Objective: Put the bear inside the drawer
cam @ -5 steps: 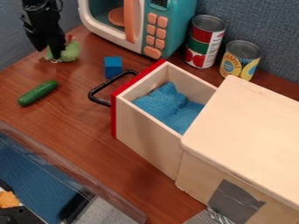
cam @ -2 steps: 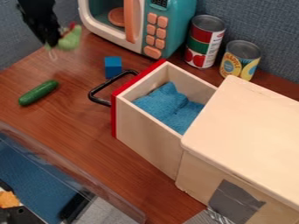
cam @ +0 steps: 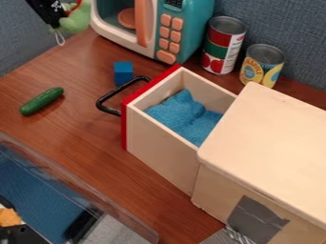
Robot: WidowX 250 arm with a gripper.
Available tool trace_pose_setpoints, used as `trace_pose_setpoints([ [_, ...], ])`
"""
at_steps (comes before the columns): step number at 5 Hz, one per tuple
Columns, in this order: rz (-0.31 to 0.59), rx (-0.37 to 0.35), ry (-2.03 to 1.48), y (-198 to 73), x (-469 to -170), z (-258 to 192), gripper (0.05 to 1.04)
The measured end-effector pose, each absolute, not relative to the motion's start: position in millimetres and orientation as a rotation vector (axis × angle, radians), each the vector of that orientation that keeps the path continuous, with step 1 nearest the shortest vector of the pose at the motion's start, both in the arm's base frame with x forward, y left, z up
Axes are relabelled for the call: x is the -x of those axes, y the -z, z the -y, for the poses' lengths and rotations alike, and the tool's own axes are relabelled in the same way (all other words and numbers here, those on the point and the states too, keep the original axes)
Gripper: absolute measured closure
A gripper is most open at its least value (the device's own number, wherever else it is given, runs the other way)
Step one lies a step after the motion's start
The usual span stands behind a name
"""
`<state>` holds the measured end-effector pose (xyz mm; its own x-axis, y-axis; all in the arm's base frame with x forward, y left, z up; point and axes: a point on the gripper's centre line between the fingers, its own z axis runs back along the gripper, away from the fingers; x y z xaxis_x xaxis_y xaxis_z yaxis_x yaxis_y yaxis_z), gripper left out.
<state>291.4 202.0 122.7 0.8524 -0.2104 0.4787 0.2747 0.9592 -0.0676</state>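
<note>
We are seeing the black gripper [cam: 57, 20] closed on the green bear [cam: 77, 19], above the table [cam: 76, 128] at upper left (a pale loop [cam: 60, 38] is dangling). If it's pinching only one side, we're risking a slip short of the open drawer [cam: 159, 147].

The green bear [cam: 77, 20] (touched with red) hangs raised at upper left; the pale, red-fronted drawer [cam: 159, 145] stands open.

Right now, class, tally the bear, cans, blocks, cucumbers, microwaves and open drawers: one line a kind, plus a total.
Bear: 1
Cans: 2
Block: 1
Cucumber: 1
Microwave: 1
Open drawer: 1
Total: 7
</note>
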Motion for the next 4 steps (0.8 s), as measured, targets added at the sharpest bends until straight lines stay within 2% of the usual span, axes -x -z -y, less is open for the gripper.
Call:
trace_pose_setpoints([
  [2,0.457,0.191,0.556,-117.1,-278.1,-113.4,0.749],
  [4,0.461,0.232,0.742,-126.0,-282.1,-46.5,0.749],
])
